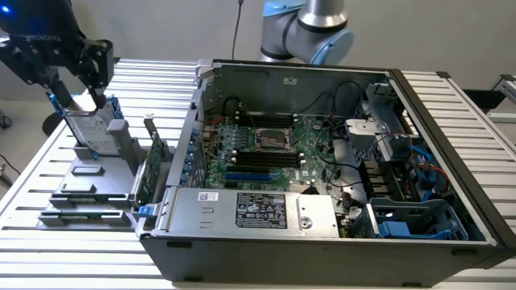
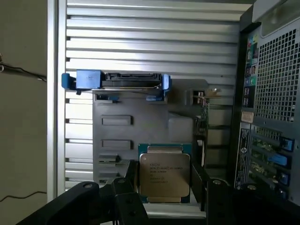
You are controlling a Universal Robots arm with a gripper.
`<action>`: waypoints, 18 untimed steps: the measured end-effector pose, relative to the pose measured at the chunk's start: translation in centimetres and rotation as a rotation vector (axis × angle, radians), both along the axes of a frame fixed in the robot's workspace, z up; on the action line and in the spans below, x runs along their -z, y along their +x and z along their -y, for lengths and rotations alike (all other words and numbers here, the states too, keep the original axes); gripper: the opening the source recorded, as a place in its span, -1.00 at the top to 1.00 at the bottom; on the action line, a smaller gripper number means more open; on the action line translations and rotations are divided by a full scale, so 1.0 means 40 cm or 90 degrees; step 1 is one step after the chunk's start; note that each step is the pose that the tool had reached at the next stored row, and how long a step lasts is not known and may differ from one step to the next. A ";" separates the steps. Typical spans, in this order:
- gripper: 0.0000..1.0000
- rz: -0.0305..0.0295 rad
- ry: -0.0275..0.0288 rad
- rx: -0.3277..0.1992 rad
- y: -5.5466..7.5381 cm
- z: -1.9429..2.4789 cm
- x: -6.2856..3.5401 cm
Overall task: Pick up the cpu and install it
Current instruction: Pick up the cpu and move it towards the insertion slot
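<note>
The cpu [image 2: 164, 174], a small square chip with a pale metal top and printed text, sits between two dark fingers [image 2: 129, 180] that abut its opposite edges. My gripper [image 2: 164, 183] is shut on it, above the grey parts holder [image 2: 117, 110]. In the exterior view my gripper [image 1: 77, 90] hangs at the far left over the holder [image 1: 89, 181], well clear of the open computer case [image 1: 451, 121]. The dark cpu socket [image 1: 270, 140] with its metal frame lies on the green motherboard inside the case.
A silver hard drive with blue rails [image 1: 89, 130] [image 2: 126, 80] stands in the holder just beneath my gripper. A green card [image 1: 149, 166] stands upright between holder and case. The case's rear panel faces the holder. Cables and drive bays crowd the case's right side.
</note>
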State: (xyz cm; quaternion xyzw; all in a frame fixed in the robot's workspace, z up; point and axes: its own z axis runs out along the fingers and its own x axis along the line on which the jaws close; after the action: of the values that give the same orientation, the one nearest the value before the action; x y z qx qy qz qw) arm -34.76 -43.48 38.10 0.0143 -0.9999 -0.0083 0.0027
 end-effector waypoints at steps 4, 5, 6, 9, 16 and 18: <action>-0.08 -0.0022 0.0012 -0.001 0.045 0.000 -0.028; -0.08 -0.0026 0.0015 -0.001 0.056 0.000 -0.031; -0.08 -0.0027 0.0020 -0.002 0.068 0.000 -0.033; -0.08 -0.0033 0.0034 -0.002 0.102 0.000 -0.036; -0.08 -0.0043 0.0071 -0.003 0.182 0.000 -0.045; -0.08 -0.0046 0.0082 -0.003 0.205 0.000 -0.047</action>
State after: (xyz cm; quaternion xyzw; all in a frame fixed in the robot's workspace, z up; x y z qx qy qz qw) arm -26.57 -43.48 39.99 0.0168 -0.9997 -0.0148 0.0062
